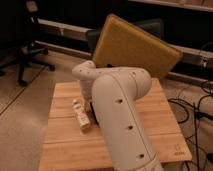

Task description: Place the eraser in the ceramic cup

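Observation:
My white arm (pixel 117 105) reaches across the wooden table (pixel 62 145) and covers most of its middle. The gripper (pixel 88 103) is low at the end of the arm, over the table's left-centre, and is mostly hidden behind the wrist. A white bottle-like object (pixel 81 116) lies on the table right next to it. The eraser does not show; it is hidden behind the arm or out of view. The light-green ceramic cup does not show either.
A large yellow-brown board (pixel 132 45) leans behind the table. An office chair base (pixel 27 57) stands on the floor at the far left. Cables (pixel 197 107) lie on the floor at the right.

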### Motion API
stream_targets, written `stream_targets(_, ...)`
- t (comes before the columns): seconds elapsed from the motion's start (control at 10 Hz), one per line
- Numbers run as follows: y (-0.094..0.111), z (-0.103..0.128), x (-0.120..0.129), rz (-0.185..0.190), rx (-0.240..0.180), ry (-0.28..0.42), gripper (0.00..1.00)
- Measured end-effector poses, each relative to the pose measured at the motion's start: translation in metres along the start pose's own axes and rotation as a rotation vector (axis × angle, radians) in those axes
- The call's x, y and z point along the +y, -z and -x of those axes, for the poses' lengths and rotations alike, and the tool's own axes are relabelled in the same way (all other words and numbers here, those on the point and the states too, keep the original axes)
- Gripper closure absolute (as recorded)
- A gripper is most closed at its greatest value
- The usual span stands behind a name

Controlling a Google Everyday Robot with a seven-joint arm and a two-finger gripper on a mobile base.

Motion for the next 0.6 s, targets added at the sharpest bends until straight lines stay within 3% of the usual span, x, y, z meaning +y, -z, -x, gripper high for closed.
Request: stream_targets(0.6,-0.0027,0.0095,0.0096,0.007,0.002,0.038,0.35)
